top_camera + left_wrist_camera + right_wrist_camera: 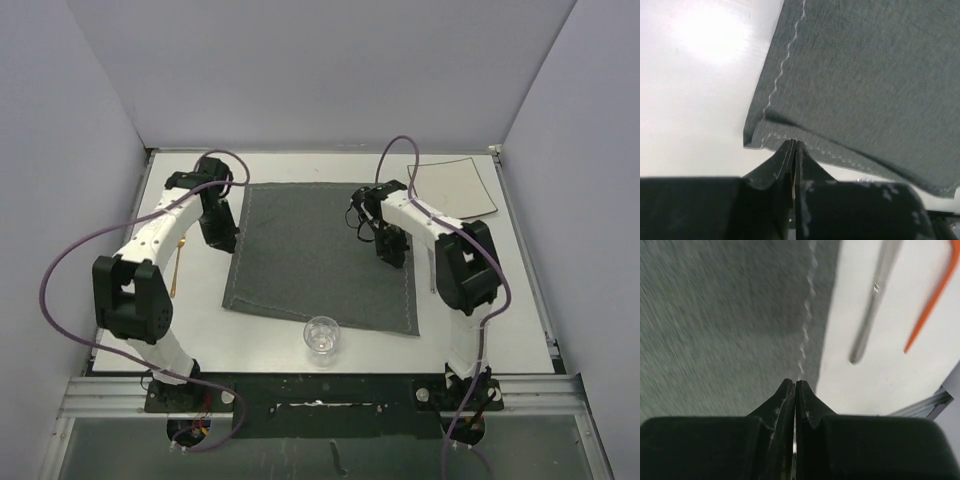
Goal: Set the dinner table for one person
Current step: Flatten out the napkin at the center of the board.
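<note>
The dinner table [510, 300] is a white tabletop with a dark grey stitched placemat [320, 255] lying in its middle. My left gripper [223, 240] sits at the placemat's left edge. In the left wrist view it [794, 145] is shut above the hem of the placemat [865, 75], with nothing between its jaws. My right gripper [392, 256] hovers over the right side of the placemat [725, 320], close to its stitched edge. Its jaws [795, 384] are shut with nothing between them.
A square white plate [455, 187] lies at the back right. A clear glass [321, 335] stands just in front of the placemat. A gold utensil [178, 262] lies left of the placemat, and a silver utensil [875, 300] lies right of it beside a thin orange piece [935, 295].
</note>
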